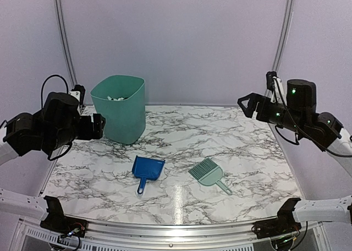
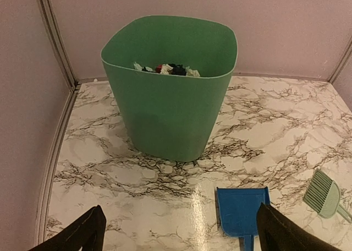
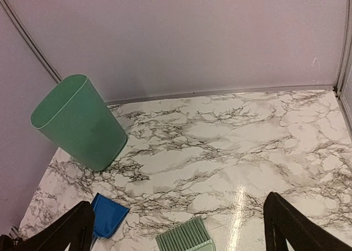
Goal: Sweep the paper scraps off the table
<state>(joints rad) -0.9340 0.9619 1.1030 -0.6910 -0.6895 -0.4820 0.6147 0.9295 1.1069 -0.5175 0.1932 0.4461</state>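
Left gripper [image 2: 179, 207]: dark fingers [image 2: 82, 232] spread wide, nothing held, raised above the table [image 2: 275, 124]. Right gripper [image 3: 177, 201]: likewise wide open, empty, raised. Table: white marble pattern, grey-black veins, glossy. Paper scraps [image 2: 165, 69]: small crumpled wads, pale, dark blue, one reddish, heaped together inside the bin [image 2: 170, 113], well below its rim. Bin: green, upright, far left part of table, near back wall. Dustpan [image 2: 241, 209]: blue, flat on table, mouth toward bin. Brush [image 2: 323, 193]: mint-green, lying right of dustpan, apart from it.
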